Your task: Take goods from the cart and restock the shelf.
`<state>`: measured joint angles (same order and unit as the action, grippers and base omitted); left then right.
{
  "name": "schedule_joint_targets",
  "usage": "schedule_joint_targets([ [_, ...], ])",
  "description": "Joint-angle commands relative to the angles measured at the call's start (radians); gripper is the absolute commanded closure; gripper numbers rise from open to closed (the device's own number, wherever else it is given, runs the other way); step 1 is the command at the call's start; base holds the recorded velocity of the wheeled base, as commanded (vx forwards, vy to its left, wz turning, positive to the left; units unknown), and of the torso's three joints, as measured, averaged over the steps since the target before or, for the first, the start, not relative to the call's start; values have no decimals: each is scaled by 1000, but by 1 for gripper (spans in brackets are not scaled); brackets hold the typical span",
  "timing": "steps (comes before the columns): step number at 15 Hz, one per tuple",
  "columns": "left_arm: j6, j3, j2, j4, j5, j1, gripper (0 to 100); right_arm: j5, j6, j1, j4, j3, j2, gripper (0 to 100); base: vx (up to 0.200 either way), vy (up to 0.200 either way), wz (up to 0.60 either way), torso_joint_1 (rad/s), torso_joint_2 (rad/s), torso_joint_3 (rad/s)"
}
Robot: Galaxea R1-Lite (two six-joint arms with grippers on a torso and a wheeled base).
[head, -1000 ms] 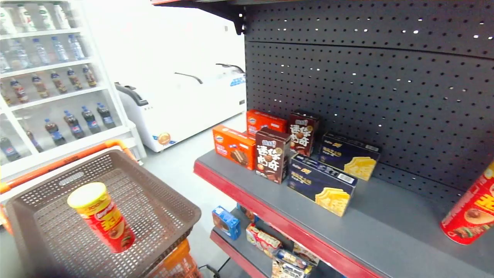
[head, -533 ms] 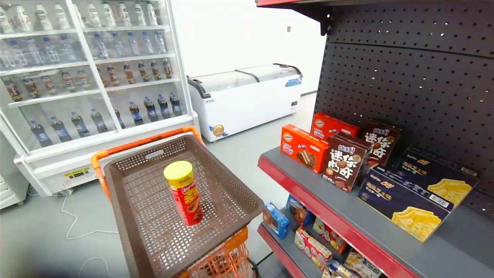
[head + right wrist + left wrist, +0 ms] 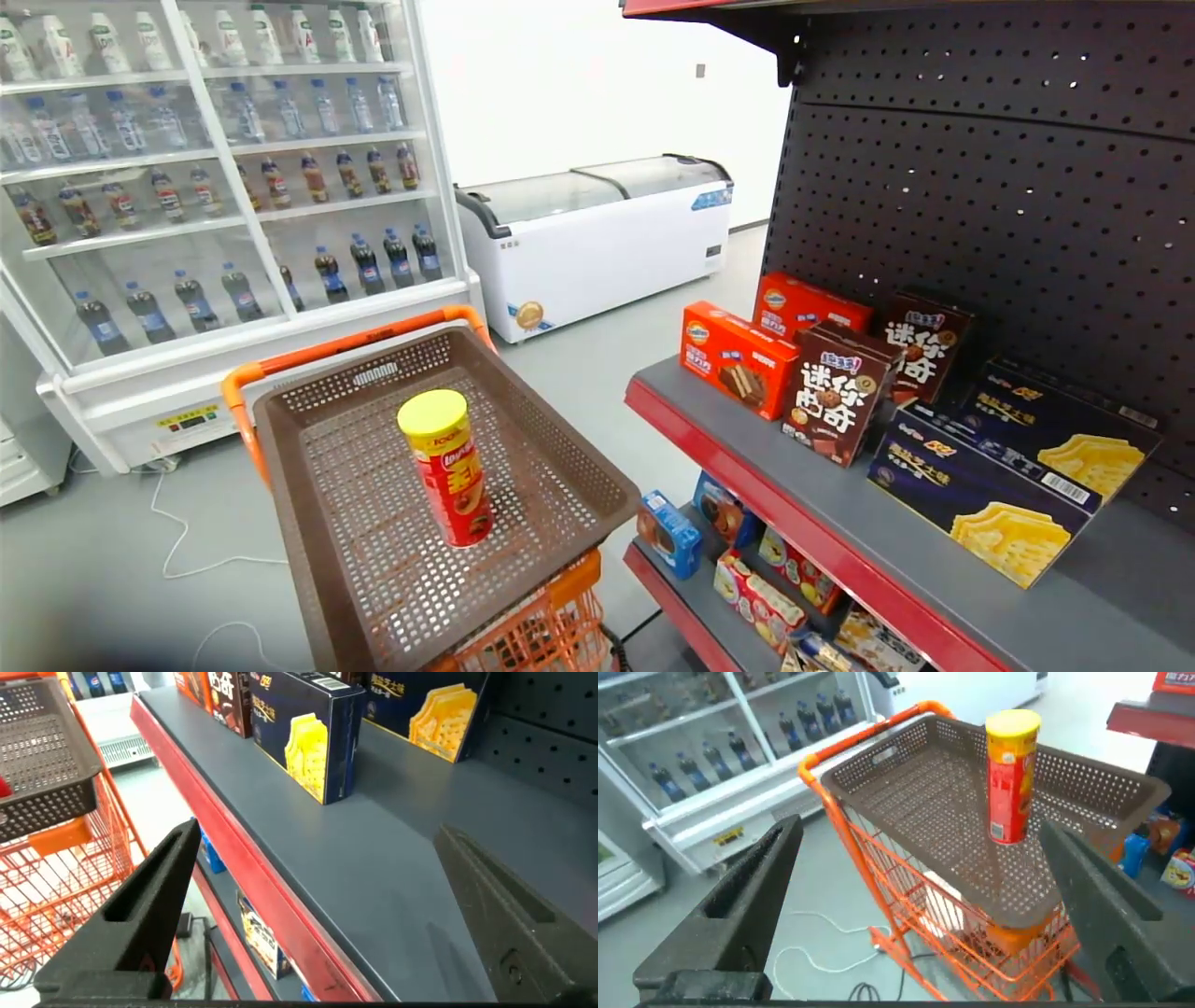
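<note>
1. Left claw [image 3: 920, 835]: jaws spread wide, nothing held; hung short of the cart [image 3: 327, 352] and pointed at its basket [image 3: 373, 375].
2. Right claw [image 3: 318, 835]: jaws spread wide, nothing held; placed at the shelf [image 3: 1120, 588] edge, off to the side of the cart.
3. Can [image 3: 446, 467]: red, yellow-lidded; stood upright mid-basket, long axis vertical; found straight ahead of the left claw, which is judged the nearer; a grasp from the side is called for.
4. Navy boxes [image 3: 971, 495]: stood on the shelf; bare grey space is seen beside them.

Left pincer [image 3: 917, 831] and right pincer [image 3: 318, 833] both gape wide, each apparently angled slightly downward.
</note>
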<state>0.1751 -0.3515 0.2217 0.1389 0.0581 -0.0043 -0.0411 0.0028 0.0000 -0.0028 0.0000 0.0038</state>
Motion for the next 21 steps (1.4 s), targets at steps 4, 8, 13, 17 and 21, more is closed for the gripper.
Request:
schedule_joint_targets([
  [4, -52, -458, 653, 113, 3, 63, 0, 0, -1, 0, 0, 0, 1, 0, 0, 0, 0, 0, 0, 0],
  [8, 26, -348, 808, -1, -422, 224, 0, 0, 0, 0, 0, 0, 1, 0, 0, 0, 0, 0, 0, 0],
  [13, 14, -264, 897, -121, -486, 214, 0, 0, -1, 0, 0, 0, 1, 0, 0, 0, 0, 0, 0, 0],
  [17, 23, -282, 1062, -114, -501, 201, 0, 0, 0, 0, 0, 0, 1, 0, 0, 0, 0, 0, 0, 0],
  [21, 23, -270, 1265, -360, -500, 148, 0, 0, 0, 0, 0, 0, 1, 0, 0, 0, 0, 0, 0, 0],
])
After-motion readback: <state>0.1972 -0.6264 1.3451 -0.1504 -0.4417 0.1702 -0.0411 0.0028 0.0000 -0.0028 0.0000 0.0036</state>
